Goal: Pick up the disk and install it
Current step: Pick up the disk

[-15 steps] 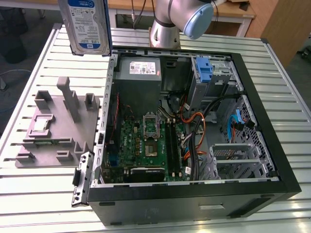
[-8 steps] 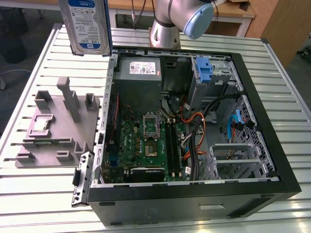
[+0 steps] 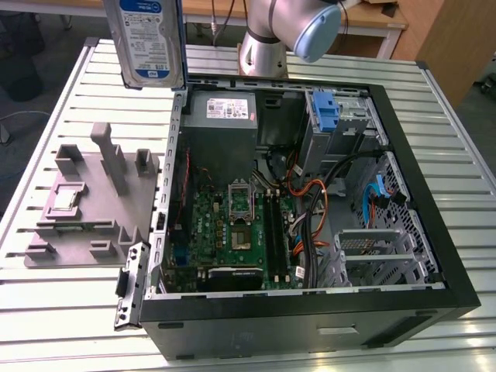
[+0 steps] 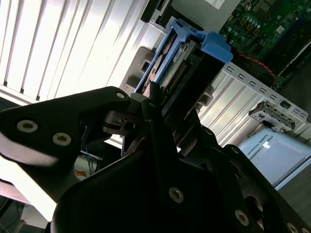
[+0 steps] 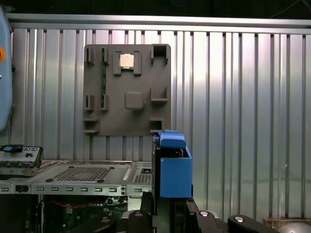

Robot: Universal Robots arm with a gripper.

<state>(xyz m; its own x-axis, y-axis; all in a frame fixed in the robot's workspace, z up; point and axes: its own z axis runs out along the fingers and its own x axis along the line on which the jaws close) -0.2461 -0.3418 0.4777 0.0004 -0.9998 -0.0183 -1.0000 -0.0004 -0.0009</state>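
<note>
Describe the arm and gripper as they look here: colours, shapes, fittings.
In the exterior view the arm is a smooth silver-grey tube with a round pale-blue cap at its joint. In the second wrist view the gripper is matte black, built of flat angular plates and linkages, studded with silver screw heads.

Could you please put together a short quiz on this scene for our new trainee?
1. True or false: the disk already sits inside the computer case.
2. What does the gripper hold? A) the disk B) a cable C) nothing
3. Fill in: on the exterior view's left, the grey fixture lies on the ribbed ____.
Key: 1 false; 2 A; 3 table.
</note>
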